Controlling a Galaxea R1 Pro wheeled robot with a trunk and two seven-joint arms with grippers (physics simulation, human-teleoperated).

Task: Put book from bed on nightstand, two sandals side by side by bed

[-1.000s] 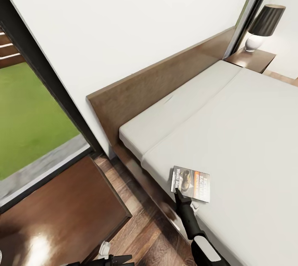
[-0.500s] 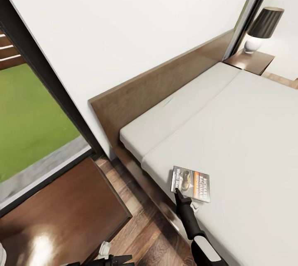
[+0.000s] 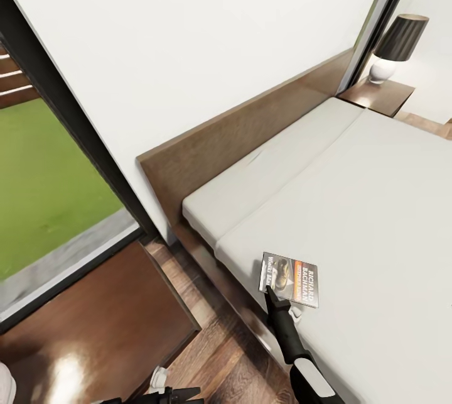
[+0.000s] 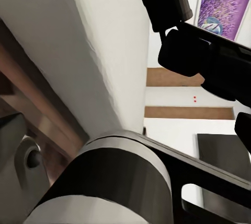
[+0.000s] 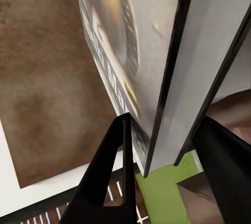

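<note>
The book [image 3: 289,279], dark with an orange band, is held in my right gripper above the pale mattress of the bed [image 3: 351,203], close to its near edge. My right gripper [image 3: 270,293] reaches up from below to the book's near edge. In the right wrist view its dark fingers [image 5: 112,172] stand apart on either side of the book [image 5: 112,51] edge, one against the cover. A dark nightstand [image 3: 94,328] sits low beside the bed, and another nightstand [image 3: 378,96] stands past the bed's far side. My left gripper [image 3: 176,394] hangs low by the floor, its jaws unclear. The sandals are out of view.
A lamp [image 3: 397,44] with a dark shade stands on the far nightstand. The wooden headboard [image 3: 251,121] runs along the white wall. A tall window [image 3: 44,190] onto grass is beside the near nightstand. Wood-plank floor [image 3: 220,360] lies between that nightstand and the bed.
The head view has shifted slightly, so the lamp sits a little lower in the picture. The book and my right gripper hold their places.
</note>
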